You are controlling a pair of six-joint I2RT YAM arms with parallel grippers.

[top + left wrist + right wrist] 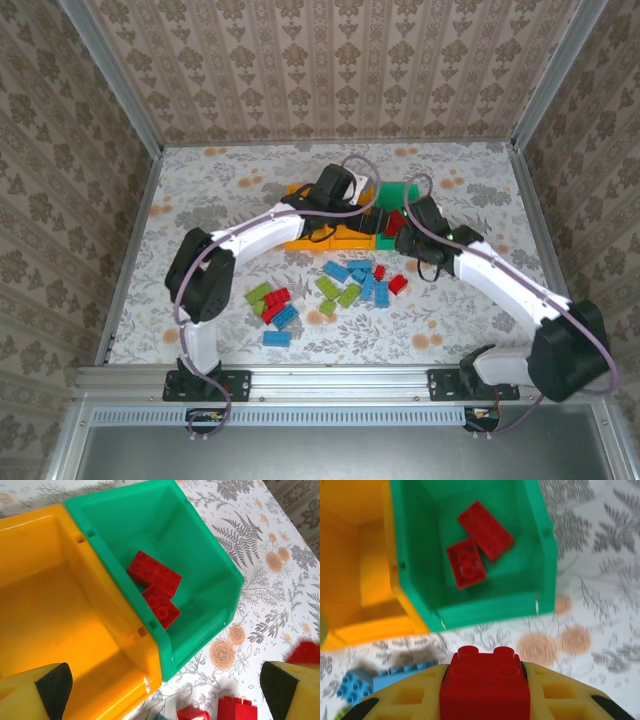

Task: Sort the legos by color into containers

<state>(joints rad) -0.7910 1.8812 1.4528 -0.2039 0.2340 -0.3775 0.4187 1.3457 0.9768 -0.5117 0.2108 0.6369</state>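
Two red studded plastic bricks (154,575) are seen, one studs-up and one underside-up, touching, inside an open-topped green plastic bin (120,515), which is set against an orange plastic bin (50,605). A third red brick (484,685) is clamped studs-up just outside the green bin. Blue, light-green and red bricks (336,270) are scattered nearby.

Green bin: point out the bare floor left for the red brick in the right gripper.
The two red bricks crowd the green bin's side nearest the orange bin. Bare floor runs along its opposite wall and toward the far end. The right gripper's held red brick would likely fit there.
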